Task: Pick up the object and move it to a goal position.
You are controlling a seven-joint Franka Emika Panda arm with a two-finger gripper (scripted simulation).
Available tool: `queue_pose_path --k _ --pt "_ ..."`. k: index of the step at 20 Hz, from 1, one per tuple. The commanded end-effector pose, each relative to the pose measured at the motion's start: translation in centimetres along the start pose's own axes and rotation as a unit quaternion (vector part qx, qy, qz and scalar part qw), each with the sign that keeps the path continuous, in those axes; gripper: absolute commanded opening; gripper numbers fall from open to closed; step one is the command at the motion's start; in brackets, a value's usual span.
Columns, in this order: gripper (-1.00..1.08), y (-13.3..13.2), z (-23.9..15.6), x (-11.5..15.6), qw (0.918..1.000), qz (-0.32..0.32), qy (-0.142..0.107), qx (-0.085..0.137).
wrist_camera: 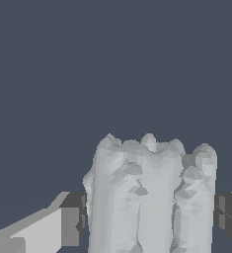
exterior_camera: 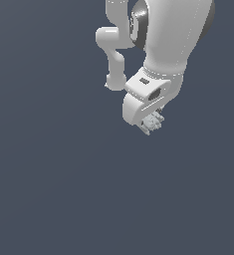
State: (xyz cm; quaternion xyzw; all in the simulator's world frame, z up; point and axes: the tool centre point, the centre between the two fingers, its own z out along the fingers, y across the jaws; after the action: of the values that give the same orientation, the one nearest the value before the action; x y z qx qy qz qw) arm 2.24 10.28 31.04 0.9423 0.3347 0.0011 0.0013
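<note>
The white gripper [exterior_camera: 149, 121] clamps the lumpy pale object [exterior_camera: 153, 122] between its dark pads [wrist_camera: 73, 220], the block's ridged long axis running outward from the fingers, lifted against plain grey.

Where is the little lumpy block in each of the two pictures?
Exterior view: the block peeks out under the white end effector, in the upper right part of the picture.
Wrist view: the block fills the lower middle, between two dark fingers.
Shared landmark: the end effector holding it.
</note>
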Motion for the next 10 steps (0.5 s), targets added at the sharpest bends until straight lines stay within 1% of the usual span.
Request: queue_pose_path --k 1,5,10 --pt "-1.00 -1.5 -2.2 0.9 1.0000 0.000 0.000 0.000" --pt "-1.00 -3.2 -4.8 2.1 1.0000 0.001 -0.001 0.001" --pt "-1.00 -4.4 -6.8 3.1 1.0000 0.001 -0.001 0.001"
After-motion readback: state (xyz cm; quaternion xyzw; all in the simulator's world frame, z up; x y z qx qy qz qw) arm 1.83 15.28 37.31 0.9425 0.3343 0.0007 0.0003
